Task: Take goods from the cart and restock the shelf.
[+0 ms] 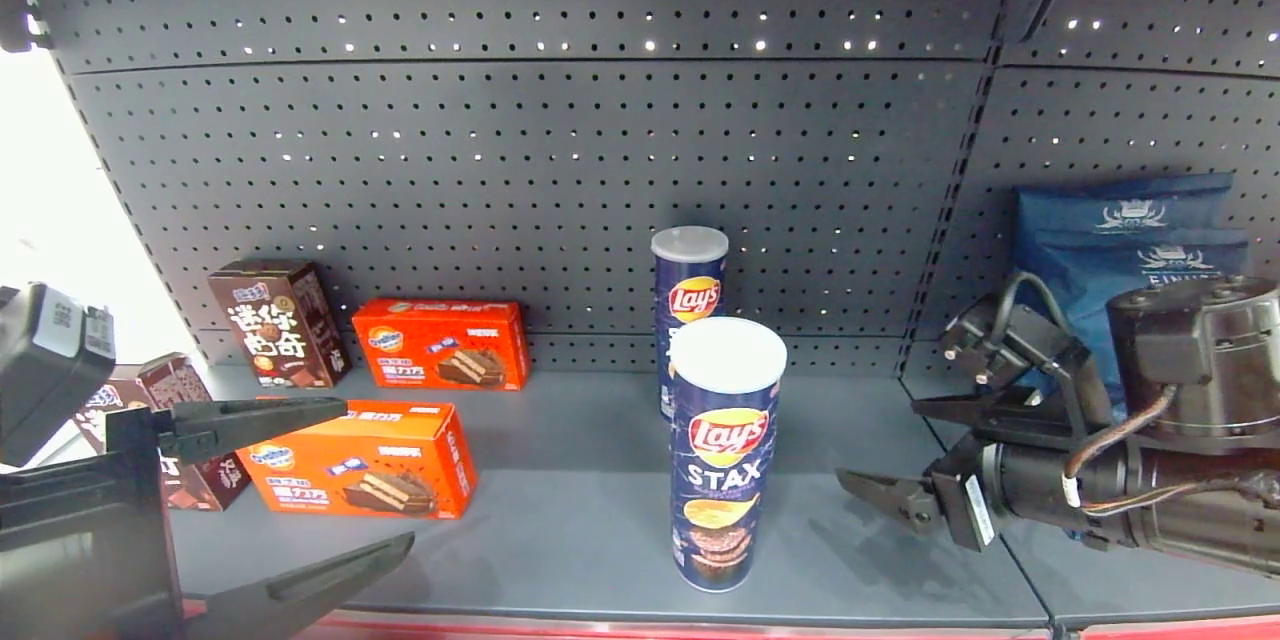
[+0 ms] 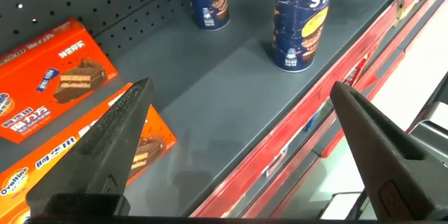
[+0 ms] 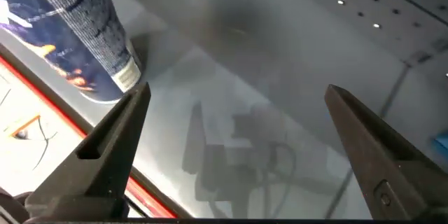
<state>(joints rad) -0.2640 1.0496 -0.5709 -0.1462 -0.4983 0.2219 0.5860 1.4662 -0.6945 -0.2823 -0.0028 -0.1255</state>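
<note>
While the left claw [image 1: 375, 475] and right claw [image 1: 878, 440] gape, we see open shelf [image 1: 580, 490] flanking the upright front blue can [image 1: 725, 460] near the shelf's red edge.

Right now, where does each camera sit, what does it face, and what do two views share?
Head view: on the head, facing down at the shelf; left gripper and right gripper show, open.
Left wrist view: left wrist, facing orange boxes past its fingers.
Right wrist view: right wrist, facing shelf floor past its fingers.
Shared: front chip can.
</note>
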